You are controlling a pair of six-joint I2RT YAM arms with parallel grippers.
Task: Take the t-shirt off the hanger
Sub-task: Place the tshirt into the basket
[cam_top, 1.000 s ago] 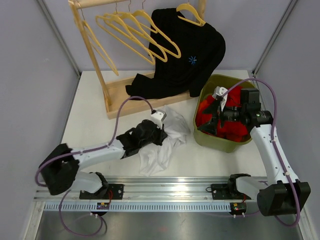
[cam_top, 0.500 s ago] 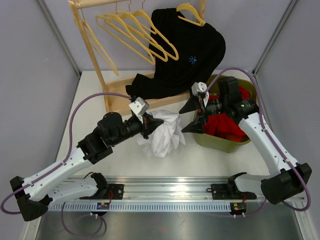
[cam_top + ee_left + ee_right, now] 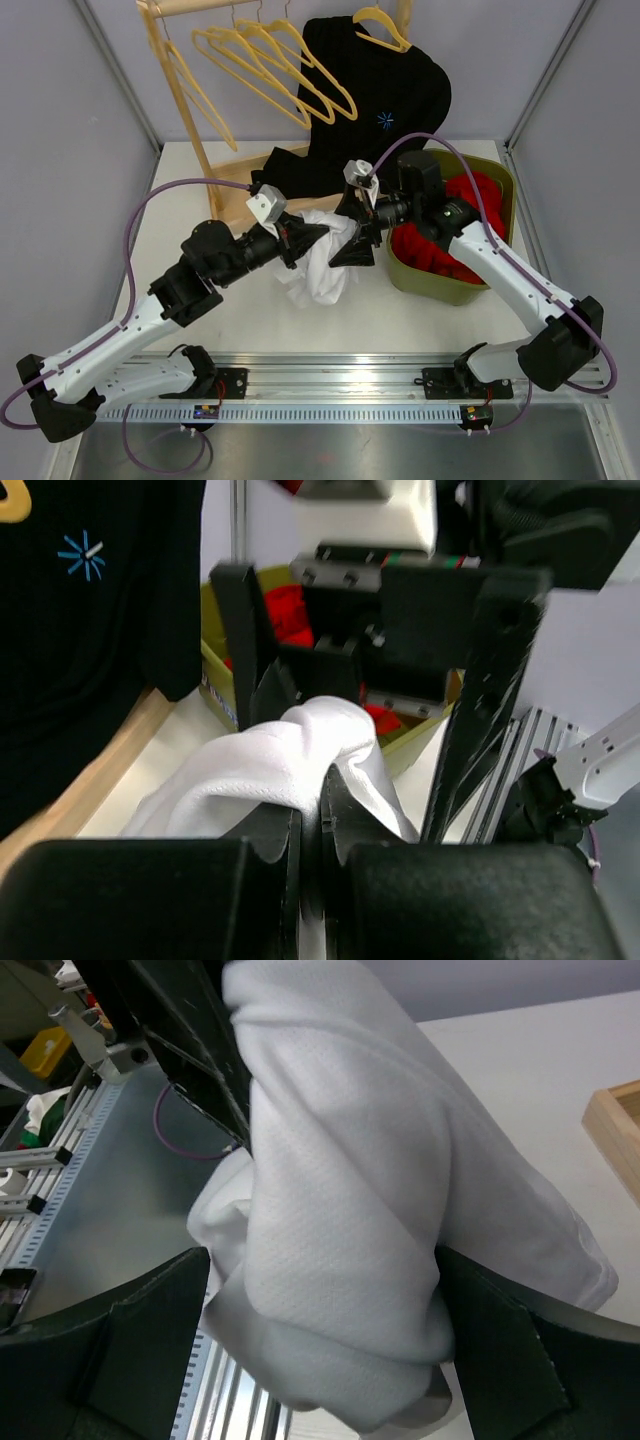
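The white worktop [image 3: 400, 320] carries a wooden rack [image 3: 181, 110] along its far edge, with yellow hangers [image 3: 250, 60] on its rail. A black t-shirt [image 3: 390, 90] drapes from the rightmost hanger [image 3: 380, 28], its hem down on the rack's base. An olive bin [image 3: 440, 283] of red clothes [image 3: 440, 245] sits by the right edge. Mid-worktop a white t-shirt [image 3: 325, 265] hangs bunched, pinched tight in the left gripper [image 3: 318, 232]. The right gripper [image 3: 348, 230] has its fingers spread wide on either side of it.

This looks like a robotics lab cell rather than a home. Plain grey panel walls [image 3: 60, 150] box in a white table [image 3: 400, 310]. Two white robot arms [image 3: 130, 320] trailing purple cables [image 3: 190, 183] are bolted to an aluminium rail [image 3: 340, 370]. A wooden rack [image 3: 185, 115] of yellow hangers [image 3: 262, 48] stands at the back.
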